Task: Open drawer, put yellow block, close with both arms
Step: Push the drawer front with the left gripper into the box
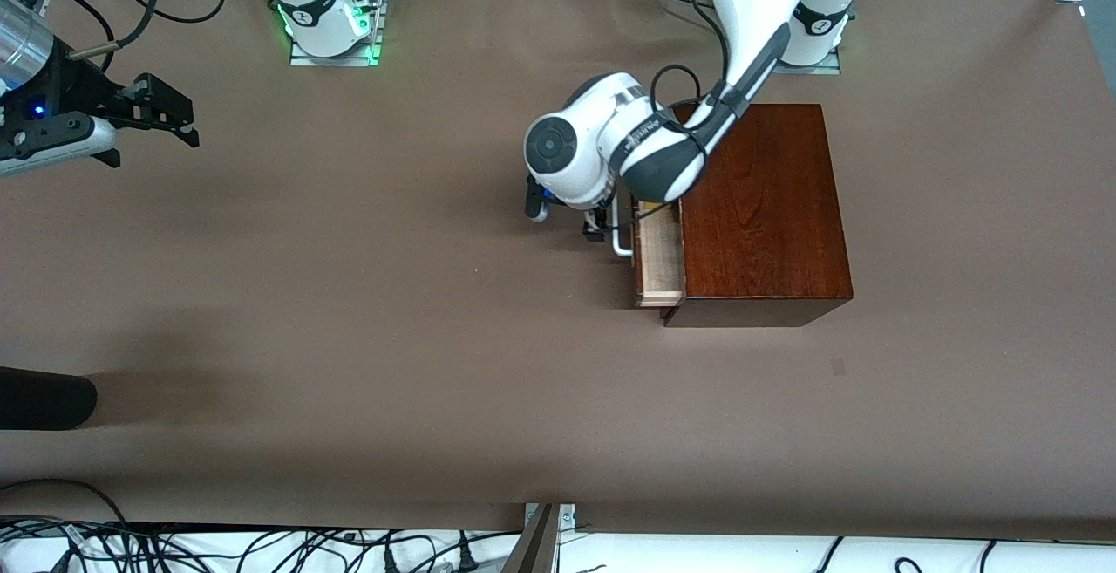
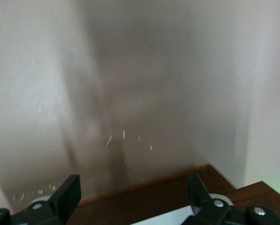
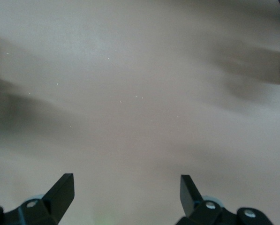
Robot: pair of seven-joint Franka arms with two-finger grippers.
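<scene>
From the front we see the drawer (image 1: 659, 252) slightly out, our left pincer (image 1: 602, 226) at its handle (image 1: 621, 233); wrist views show both pincers spread, the right pincer (image 1: 170, 111) waiting above bare table (image 1: 349, 311).

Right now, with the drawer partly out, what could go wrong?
1. The left gripper is at the white handle with its fingers apart, so a pull could slip off.
2. The drawer shows only a narrow opening and the left arm hangs over it, so a drop-in may hit the arm.
3. Only a bit of the yellow block shows in the drawer. The right gripper is open over bare table.
</scene>
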